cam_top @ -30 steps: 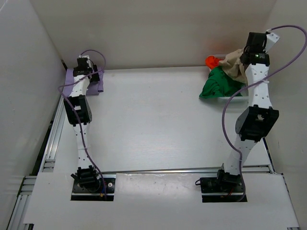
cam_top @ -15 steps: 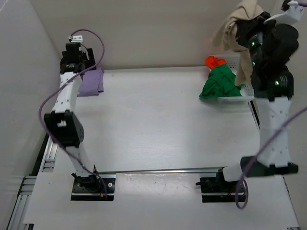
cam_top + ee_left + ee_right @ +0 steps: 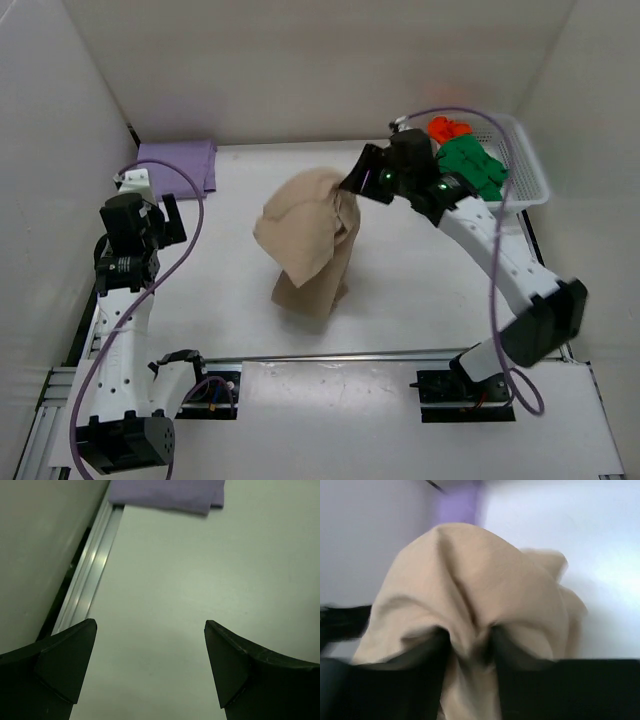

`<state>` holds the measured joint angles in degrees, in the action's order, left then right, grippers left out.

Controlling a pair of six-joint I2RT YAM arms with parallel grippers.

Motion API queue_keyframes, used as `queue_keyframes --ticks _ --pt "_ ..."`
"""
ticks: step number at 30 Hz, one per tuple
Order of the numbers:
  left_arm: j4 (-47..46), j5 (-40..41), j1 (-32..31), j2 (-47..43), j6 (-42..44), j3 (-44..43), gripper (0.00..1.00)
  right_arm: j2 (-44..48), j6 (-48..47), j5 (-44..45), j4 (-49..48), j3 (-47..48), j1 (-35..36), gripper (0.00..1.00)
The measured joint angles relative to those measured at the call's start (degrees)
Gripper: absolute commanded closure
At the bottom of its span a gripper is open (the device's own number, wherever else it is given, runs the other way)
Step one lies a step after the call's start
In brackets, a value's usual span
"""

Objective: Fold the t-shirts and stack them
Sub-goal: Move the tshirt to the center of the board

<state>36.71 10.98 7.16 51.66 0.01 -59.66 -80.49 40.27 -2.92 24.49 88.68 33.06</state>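
Observation:
The beige t-shirt (image 3: 305, 245) hangs in a tall crumpled drape over the middle of the table, its lower end on the surface. My right gripper (image 3: 352, 185) is at its top right edge. In the blurred right wrist view a fold of the beige t-shirt (image 3: 470, 580) is bunched between the fingers of the right gripper (image 3: 468, 640). The lilac t-shirt (image 3: 180, 165) (image 3: 167, 492) lies folded at the far left corner. The green t-shirt (image 3: 470, 165) and the orange-red t-shirt (image 3: 447, 128) lie in the basket. My left gripper (image 3: 150, 210) (image 3: 150, 665) is open and holds nothing, near the left edge.
A white mesh basket (image 3: 535, 175) stands at the far right corner. A metal rail (image 3: 87, 575) runs along the table's left edge. White walls close in the table on three sides.
The right arm swung from high above the basket across to above the table's middle, carrying the beige t-shirt. The left arm drew back from the lilac t-shirt toward the near left.

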Motion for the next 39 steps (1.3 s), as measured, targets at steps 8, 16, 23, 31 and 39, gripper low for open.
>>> queue_keyframes --ticks 8,16,23,31,39 --pt "12.4 -4.4 0.4 0.5 0.0 0.3 0.00 -19.7 -4.3 11.0 23.4 4.5 -0.3 0.23" --pt "17.7 -8.3 1.5 4.7 0.0 -0.1 0.00 -13.7 -11.3 11.6 20.5 -2.8 14.4 0.26" --pt "19.2 -9.6 6.2 4.8 0.0 3.0 0.00 -38.5 -18.4 10.1 21.5 16.7 22.8 0.27" --pt "20.1 -10.0 8.8 6.4 0.0 3.2 0.00 -50.0 -21.0 11.2 21.8 19.7 26.2 0.73" --pt "20.7 -11.1 8.9 7.9 0.0 3.1 0.00 -49.9 -19.7 10.3 22.6 20.9 25.5 1.00"
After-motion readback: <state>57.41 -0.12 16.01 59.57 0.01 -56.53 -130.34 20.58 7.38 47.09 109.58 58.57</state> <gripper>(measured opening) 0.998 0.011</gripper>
